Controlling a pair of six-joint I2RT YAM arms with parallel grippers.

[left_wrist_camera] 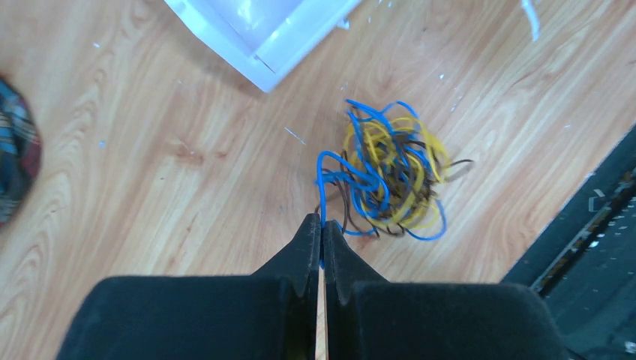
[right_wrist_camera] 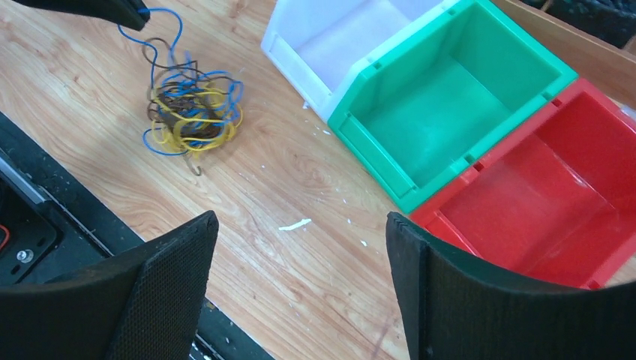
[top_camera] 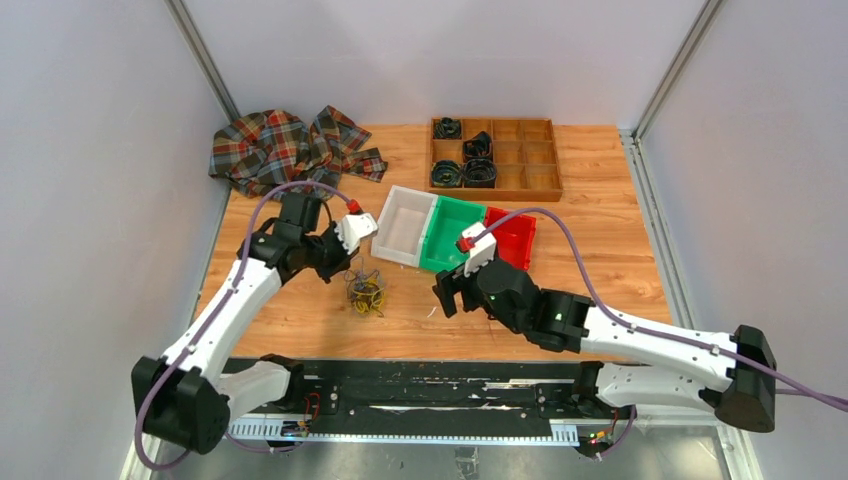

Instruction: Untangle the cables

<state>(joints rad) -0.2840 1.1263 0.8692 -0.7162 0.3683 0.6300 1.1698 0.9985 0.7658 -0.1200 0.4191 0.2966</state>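
The cables (top_camera: 366,292) hang as a small tangled clump of yellow, blue and dark strands above the wooden table. In the left wrist view the clump (left_wrist_camera: 390,176) sits just beyond my left gripper (left_wrist_camera: 322,220), which is shut on a blue strand running out of it. That gripper (top_camera: 347,266) hovers at the clump's upper left. My right gripper (right_wrist_camera: 300,217) is open with only bare table between its fingers. It (top_camera: 447,295) stands apart to the right of the cables (right_wrist_camera: 191,112).
White (top_camera: 405,225), green (top_camera: 450,232) and red (top_camera: 512,236) bins stand side by side behind the grippers. A wooden compartment tray (top_camera: 520,180) holding thick black coils sits at the back. A plaid cloth (top_camera: 290,145) lies back left. A black rail (top_camera: 400,395) runs along the near edge.
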